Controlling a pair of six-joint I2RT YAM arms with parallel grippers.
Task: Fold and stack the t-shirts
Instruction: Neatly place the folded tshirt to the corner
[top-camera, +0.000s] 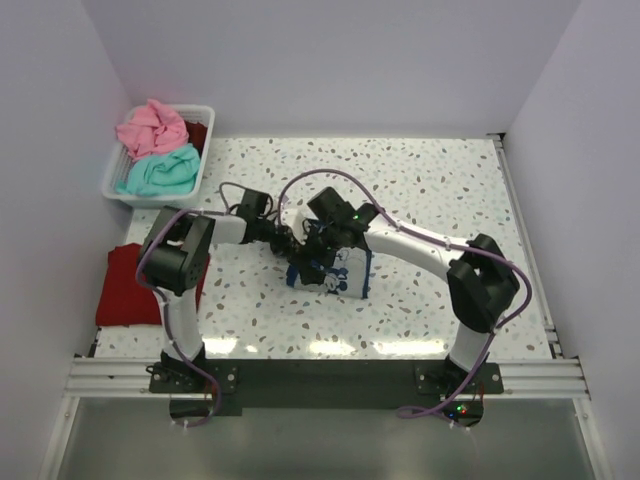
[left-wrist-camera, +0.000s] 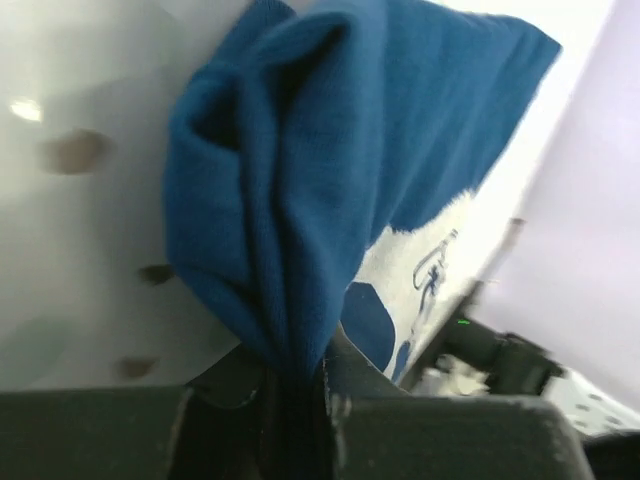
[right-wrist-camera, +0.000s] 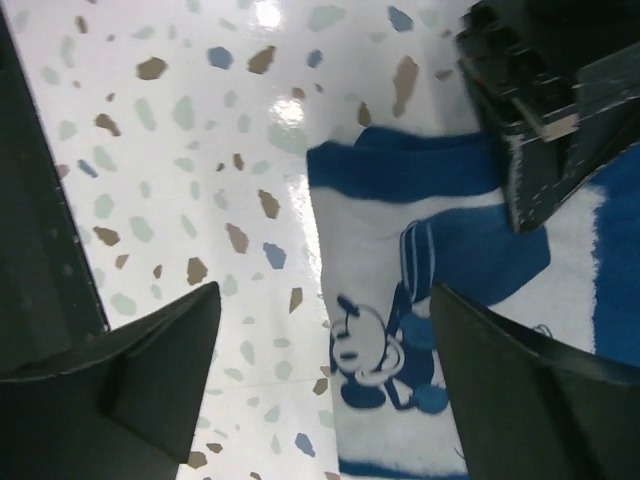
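left gripper (left-wrist-camera: 295, 385) pinches the navy t-shirt (left-wrist-camera: 300, 180) by a bunched edge, likely for folding, while right gripper (right-wrist-camera: 325, 300) hovers above it, open and empty.

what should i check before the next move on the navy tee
1. Left pincer shut on the navy t-shirt: ok.
2. Right pincer open, holding nothing: ok.
3. Navy t-shirt lying flat: not ok, bunched at the left pincer.
4. Dark red t-shirt lying flat at the far left: ok.
5. Pink t-shirt and teal t-shirt folded: not ok, crumpled in the basket.
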